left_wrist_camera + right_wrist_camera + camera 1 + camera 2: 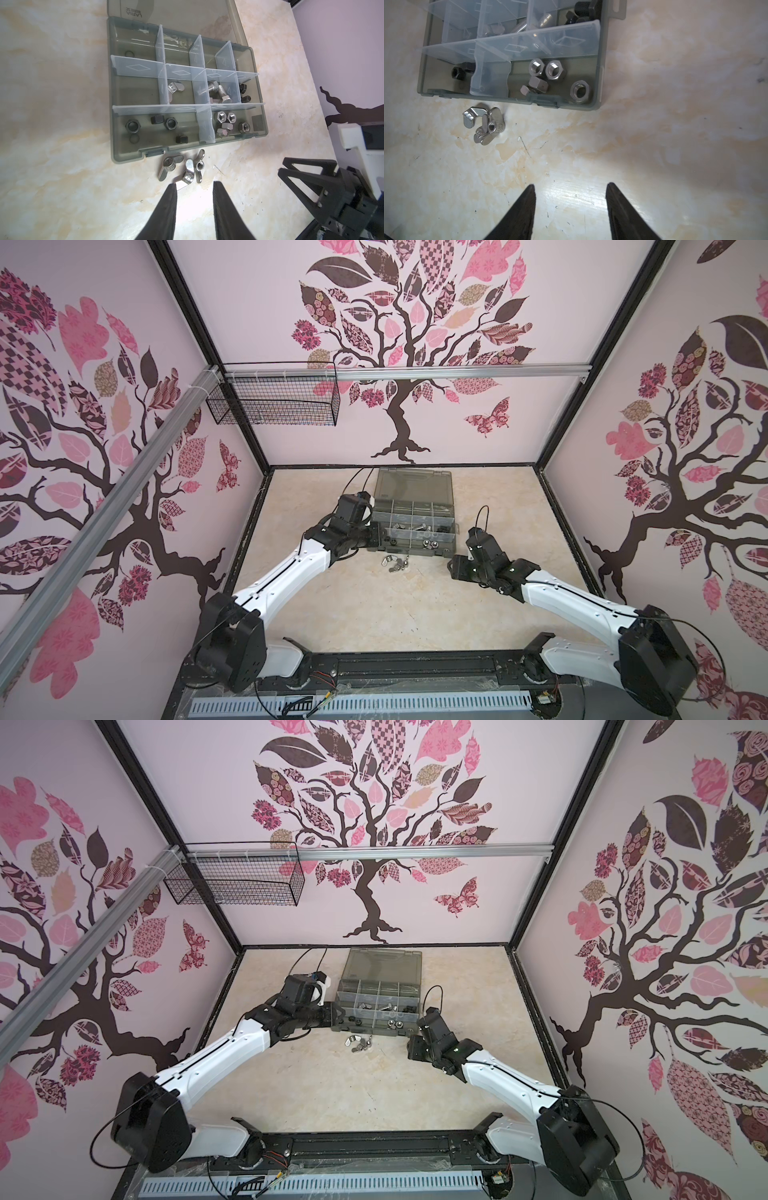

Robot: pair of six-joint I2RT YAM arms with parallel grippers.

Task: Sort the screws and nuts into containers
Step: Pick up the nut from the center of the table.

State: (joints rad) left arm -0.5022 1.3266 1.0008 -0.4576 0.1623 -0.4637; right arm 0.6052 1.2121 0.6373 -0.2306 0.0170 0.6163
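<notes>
1. Pink tree-print walls close in your pale marbled table (332, 614). Small metal will likely skid on it, so work low and slowly.
2. Your left arm (291, 568) reaches forward and bends inward beside the case's near left corner. Your right arm (561, 593) mirrors it and stops short of the near right corner.
3. Your organizer case (116, 145) lies open, its containers holding silver screws (218, 93), black nuts (158, 124) and silver hex nuts (228, 122). One wing nut (176, 89) sits alone in a middle-row compartment, which is probably your target.
4. Your left hand (195, 184) is partly open and holds nothing. One fingertip (172, 189) seems to meet an ear of the nearest piece, though it is well above it. Your right hand (571, 184) gapes wider, empty, over bare table.
5. Three wing nuts (182, 168) huddle just before the case's near edge. Straddle one nut's ears rather than pinching the whole cluster.
</notes>
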